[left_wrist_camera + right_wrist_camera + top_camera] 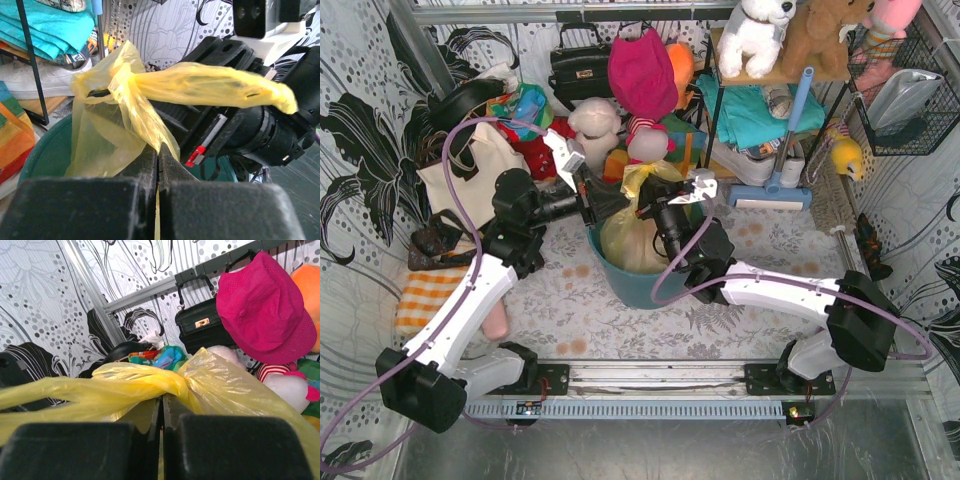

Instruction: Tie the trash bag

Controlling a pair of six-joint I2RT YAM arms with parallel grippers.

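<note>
The trash bag (pixel 630 240) is standing upright in the teal bin (pixel 620 288), mid-table between the two arms. Its long axis is vertical and its mouth points up. Just above the rim the yellow plastic gathers into a twist (pixel 125 80). From there a handle strip (pixel 215 87) runs out roughly level, passing in front of the black body of the other arm's wrist.

Left gripper (pixel 158 162): fingers pressed together, with a fold of the yellow film pinched in the seam. Right gripper (pixel 162 407): same story, jaws closed tight with yellow plastic caught between them. From its own camera a strip stretches flat away to the left, while the fuller part of the bag billows up on the right. So both grippers are clamped on the bag's top, facing each other just over the bin.

Any writing? At the back a black handbag (pixel 200 325) hangs from the rail, with a pink hat (pixel 265 305) beside it. The handbag has a gold clasp, but any lettering on it is too small to read.
</note>
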